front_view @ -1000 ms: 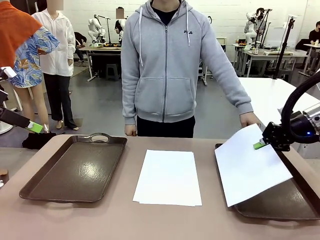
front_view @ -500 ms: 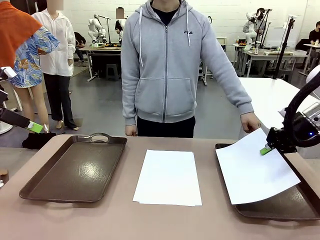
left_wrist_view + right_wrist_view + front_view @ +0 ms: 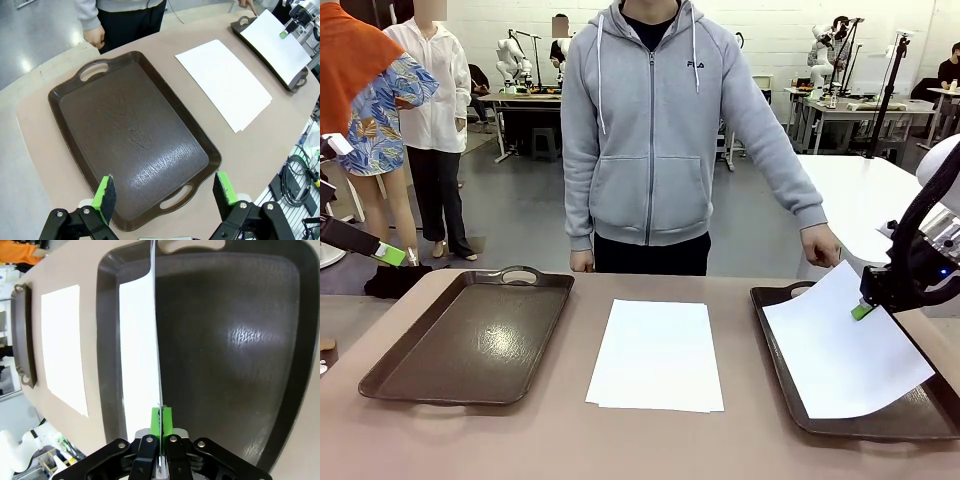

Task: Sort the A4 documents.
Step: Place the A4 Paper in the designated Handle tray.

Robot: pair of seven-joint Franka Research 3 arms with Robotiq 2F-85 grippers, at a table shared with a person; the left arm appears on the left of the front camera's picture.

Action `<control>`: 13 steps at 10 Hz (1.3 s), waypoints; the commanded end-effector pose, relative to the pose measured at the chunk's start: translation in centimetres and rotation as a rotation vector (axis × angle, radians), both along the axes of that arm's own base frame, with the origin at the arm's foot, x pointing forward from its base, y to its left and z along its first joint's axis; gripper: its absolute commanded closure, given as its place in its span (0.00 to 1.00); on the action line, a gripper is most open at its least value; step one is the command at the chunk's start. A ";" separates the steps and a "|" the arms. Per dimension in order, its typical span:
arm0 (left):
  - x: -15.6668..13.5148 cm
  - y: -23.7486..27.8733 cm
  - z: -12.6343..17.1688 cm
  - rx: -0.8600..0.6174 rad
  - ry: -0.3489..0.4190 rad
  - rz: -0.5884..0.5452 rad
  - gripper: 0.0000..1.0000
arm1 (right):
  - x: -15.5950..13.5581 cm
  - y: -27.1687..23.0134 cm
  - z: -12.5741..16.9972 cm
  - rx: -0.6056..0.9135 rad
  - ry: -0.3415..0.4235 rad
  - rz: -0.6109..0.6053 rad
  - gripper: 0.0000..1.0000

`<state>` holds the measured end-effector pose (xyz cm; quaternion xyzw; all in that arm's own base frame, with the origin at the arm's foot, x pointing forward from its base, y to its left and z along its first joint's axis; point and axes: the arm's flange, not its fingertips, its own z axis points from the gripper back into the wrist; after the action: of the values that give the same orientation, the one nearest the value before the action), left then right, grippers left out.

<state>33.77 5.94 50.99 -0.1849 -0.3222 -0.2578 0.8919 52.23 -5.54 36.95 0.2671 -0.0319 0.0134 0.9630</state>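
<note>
Clamps an A4 sheet (image 3: 845,355) over the tray (image 3: 880,430) at lower right with right gripper (image 3: 861,311); holds left gripper (image 3: 165,187) wide apart.

Plain white rectangular paper stack (image 3: 656,353) and single white paper sheet (image 3: 845,350): blank. Glossy dark brown plastic handled trays (image 3: 470,340). Beige-brown tabletop (image 3: 570,440). Black left gripper (image 3: 165,187), right gripper (image 3: 863,310): green pads (image 3: 106,192). Person's hoodie (image 3: 650,130): grey.

A white sheet (image 3: 840,355) slopes over the right tray (image 3: 890,420), its right edge pinched by the right gripper (image 3: 861,311). A white stack (image 3: 657,354) lies flat on the table (image 3: 570,430), beside that tray.
</note>
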 end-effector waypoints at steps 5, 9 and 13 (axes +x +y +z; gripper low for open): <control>0.0 0.1 -0.1 -0.013 -0.002 -0.005 0.00 | 0.3 -0.2 -2.7 -0.067 0.002 -0.075 0.99; 0.0 0.1 -0.1 -0.013 -0.002 -0.005 0.00 | 0.5 -0.4 -3.6 -0.084 0.001 -0.065 0.99; 0.0 0.1 -0.1 -0.013 -0.002 -0.005 0.00 | 1.1 -0.3 -4.3 -0.129 0.004 -0.055 0.99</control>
<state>33.77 5.94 50.99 -0.1849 -0.3222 -0.2578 0.8919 52.86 -6.04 32.96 0.2249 -0.0397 -0.0048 0.9736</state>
